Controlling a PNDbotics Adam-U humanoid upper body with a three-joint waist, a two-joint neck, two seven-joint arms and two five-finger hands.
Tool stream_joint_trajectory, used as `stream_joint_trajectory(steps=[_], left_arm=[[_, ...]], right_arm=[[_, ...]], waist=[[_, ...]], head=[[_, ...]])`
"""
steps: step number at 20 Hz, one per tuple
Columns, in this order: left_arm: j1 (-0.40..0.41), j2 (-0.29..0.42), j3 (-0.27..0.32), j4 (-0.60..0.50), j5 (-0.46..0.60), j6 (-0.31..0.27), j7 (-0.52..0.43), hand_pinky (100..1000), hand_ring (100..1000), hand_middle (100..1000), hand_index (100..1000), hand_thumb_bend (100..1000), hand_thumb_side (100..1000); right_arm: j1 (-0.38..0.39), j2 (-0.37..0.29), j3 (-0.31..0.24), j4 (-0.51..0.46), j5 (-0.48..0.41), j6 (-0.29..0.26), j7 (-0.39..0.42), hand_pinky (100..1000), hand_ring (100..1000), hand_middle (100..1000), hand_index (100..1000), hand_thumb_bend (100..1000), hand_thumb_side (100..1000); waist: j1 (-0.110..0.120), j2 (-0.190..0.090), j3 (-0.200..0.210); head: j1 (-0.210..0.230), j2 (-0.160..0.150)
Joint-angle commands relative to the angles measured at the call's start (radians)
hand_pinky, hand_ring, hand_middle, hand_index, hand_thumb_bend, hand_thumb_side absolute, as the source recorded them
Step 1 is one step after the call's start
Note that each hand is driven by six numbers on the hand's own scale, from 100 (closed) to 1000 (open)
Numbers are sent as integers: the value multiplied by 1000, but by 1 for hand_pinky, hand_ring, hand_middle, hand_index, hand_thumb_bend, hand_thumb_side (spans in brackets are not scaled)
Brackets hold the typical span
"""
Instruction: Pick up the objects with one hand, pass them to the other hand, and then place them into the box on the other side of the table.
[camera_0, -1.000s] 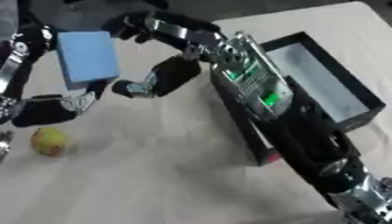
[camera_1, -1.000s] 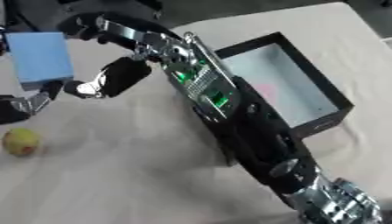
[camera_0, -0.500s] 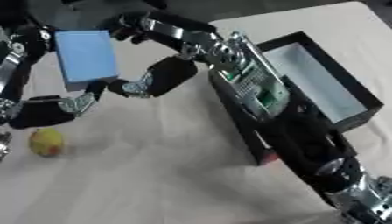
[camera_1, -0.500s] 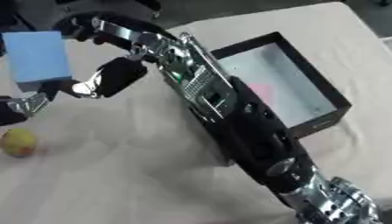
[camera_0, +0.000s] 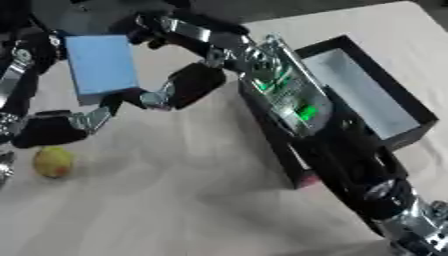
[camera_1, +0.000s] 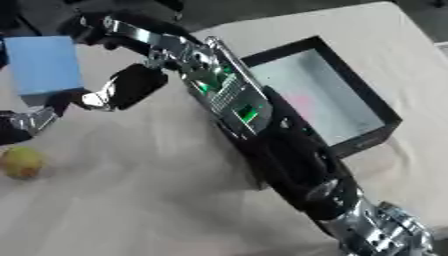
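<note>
Table (camera_0: 184, 200) under beige cloth. Black box (camera_1: 350, 107) open at right, pale inside, partly behind right arm. Blue block (camera_0: 102, 63) raised above table at upper left, between both hands. Left hand (camera_0: 52, 127) thumb under block's lower edge, fingers at its upper left side. Right hand (camera_0: 188, 82) fingers spread open, thumb beside block. Yellow fruit (camera_0: 52, 161) on table, lower left.

Work surface: a table (camera_0: 175, 200) covered with a pale beige cloth that shows soft wrinkles and faint creases, lying askew so that its far edge runs diagonally from upper right toward the upper left. Beyond that edge the surroundings (camera_1: 289, 6) are dark and indistinct. Light is even and diffuse, casting only soft shadows on the cloth.
</note>
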Motion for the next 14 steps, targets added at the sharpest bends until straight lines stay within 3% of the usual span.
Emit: stream_joint_trajectory(steps=[1, 6, 7, 14], left_arm=[[-15, 13, 2, -22, 15, -6, -8, 834, 674, 618, 556, 100, 136], [-16, 11, 2, -21, 17, -4, -10, 834, 675, 619, 558, 100, 135], [-16, 11, 2, -20, 17, -4, -10, 834, 675, 620, 560, 100, 134], [-17, 8, 2, -19, 19, 2, -9, 836, 676, 621, 567, 100, 135]], right_arm=[[-23, -10, -5, -22, -7, 4, 0, 912, 913, 878, 901, 368, 189], [-22, -9, -6, -23, -21, 12, -6, 911, 904, 849, 870, 341, 139], [-22, -9, -6, -24, -29, 14, -10, 912, 897, 825, 846, 322, 100], [-22, -9, -5, -19, -125, 38, -39, 908, 854, 702, 728, 169, 100]], waist=[[-6, -1, 4], [-6, -1, 3], [-6, -1, 3], [-6, 0, 3]], head=[[-2, -14], [-2, -12], [-2, -12], [-6, -10]])
